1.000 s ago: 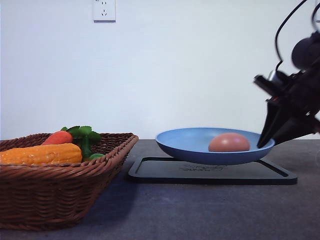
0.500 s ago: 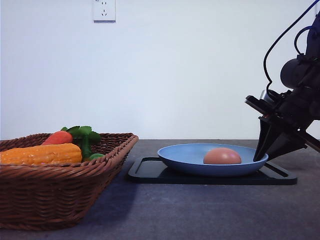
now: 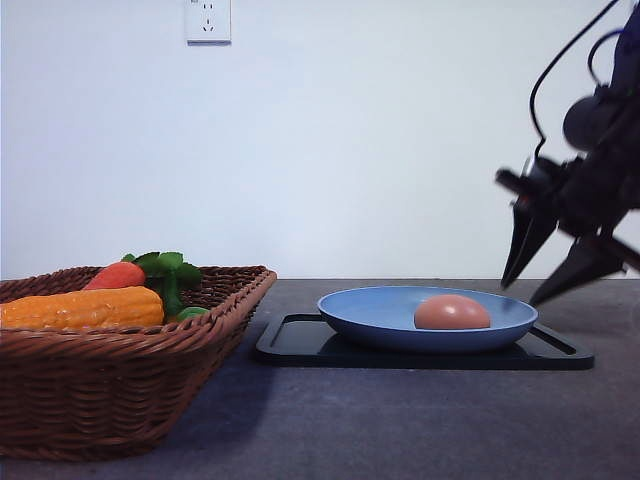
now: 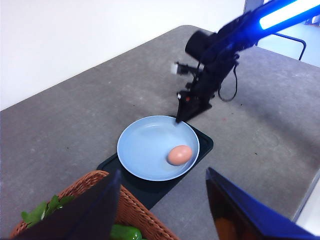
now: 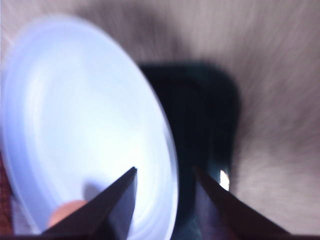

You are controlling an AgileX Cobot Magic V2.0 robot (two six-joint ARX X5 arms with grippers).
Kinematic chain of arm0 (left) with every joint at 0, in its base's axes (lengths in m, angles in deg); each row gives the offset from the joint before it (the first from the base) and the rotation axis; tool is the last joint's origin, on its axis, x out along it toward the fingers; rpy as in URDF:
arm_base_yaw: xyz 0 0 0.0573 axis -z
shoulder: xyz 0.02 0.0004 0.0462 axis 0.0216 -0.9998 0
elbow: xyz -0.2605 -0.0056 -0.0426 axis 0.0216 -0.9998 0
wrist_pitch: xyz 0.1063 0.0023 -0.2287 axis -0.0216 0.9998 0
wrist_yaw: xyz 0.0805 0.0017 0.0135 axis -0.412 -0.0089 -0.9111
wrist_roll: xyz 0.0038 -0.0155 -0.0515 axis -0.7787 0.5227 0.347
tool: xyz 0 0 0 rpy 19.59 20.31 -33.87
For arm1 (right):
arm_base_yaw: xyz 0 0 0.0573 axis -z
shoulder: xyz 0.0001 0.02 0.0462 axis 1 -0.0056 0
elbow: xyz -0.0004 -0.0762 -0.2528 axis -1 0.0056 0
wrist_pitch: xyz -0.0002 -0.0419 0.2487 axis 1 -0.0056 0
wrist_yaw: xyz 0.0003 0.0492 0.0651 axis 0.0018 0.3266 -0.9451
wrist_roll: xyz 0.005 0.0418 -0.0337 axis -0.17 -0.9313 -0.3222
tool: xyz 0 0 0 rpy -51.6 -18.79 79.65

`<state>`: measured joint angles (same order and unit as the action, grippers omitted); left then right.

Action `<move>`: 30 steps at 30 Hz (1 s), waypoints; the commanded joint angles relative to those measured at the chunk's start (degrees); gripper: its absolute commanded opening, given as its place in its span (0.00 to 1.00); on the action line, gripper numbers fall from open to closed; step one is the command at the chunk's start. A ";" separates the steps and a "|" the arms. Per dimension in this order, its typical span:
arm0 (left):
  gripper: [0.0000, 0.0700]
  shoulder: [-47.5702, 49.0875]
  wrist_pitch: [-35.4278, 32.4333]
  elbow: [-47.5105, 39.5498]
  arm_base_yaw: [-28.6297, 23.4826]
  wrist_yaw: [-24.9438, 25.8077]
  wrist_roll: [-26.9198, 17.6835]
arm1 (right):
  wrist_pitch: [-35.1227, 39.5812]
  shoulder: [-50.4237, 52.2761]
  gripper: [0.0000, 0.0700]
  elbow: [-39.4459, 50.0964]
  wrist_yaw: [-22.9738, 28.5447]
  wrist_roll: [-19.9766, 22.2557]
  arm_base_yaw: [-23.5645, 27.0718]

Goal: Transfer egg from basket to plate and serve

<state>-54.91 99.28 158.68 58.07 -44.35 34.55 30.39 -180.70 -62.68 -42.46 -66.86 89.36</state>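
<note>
On your far left in the front view sits the basket [image 3: 120, 350], its woven brown wall flaring up to a braided rim, and inside it you can see a yellow-orange corn cob [image 3: 80, 308] lying along the near side, a carrot [image 3: 114, 275] behind it, and green leaves [image 3: 165, 268] toward the back corner. Just right of the basket, apart from it, a black tray [image 3: 300, 345] lies flat on the grey table [image 3: 400, 430], and the plate [image 3: 370, 310] rests on that tray. The egg [image 3: 452, 313] lies in the plate, toward its right half, touching the plate floor and nothing else. Further right, the right gripper [image 3: 535, 290] hangs above and just beyond the plate's right rim with its two dark fingers spread apart and pinching nothing; in the right wrist view the rim passes between the fingertips, though that picture is blurred. From the left wrist view you see the left gripper [image 4: 162, 200] raised over the basket's edge, its fingers parted wide and empty.
</note>
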 commanded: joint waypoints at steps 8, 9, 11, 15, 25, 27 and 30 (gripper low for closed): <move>0.36 -4.28 -1.02 1.16 -0.51 -10.09 0.07 | -8.53 7.56 0.26 -6.69 0.02 3.78 3.96; 0.33 -5.07 -0.97 1.16 -0.98 -11.86 -0.45 | -9.45 8.96 0.23 -6.63 0.03 3.85 4.00; 0.24 -6.73 -0.85 1.16 -2.23 -14.46 -1.71 | -11.11 11.84 0.15 -6.38 0.09 4.34 3.80; 0.03 -10.05 -0.64 1.15 -5.77 -15.36 -3.32 | -13.75 17.32 0.01 -5.73 2.56 6.97 1.20; 0.00 -14.16 -1.10 -0.94 -21.67 -13.02 -4.66 | -12.04 34.31 0.00 2.44 21.85 8.85 -12.79; 0.00 -12.57 -3.66 -3.37 -24.94 -10.37 -4.65 | -9.19 38.41 0.00 5.93 26.66 8.85 -15.68; 0.00 -8.59 -8.95 -9.03 -29.33 -6.51 -3.90 | -3.42 45.18 0.00 12.32 33.21 8.85 -19.17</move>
<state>-64.06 91.75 150.35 29.04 -51.65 30.70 25.68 -136.30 -51.14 -10.89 -58.62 70.79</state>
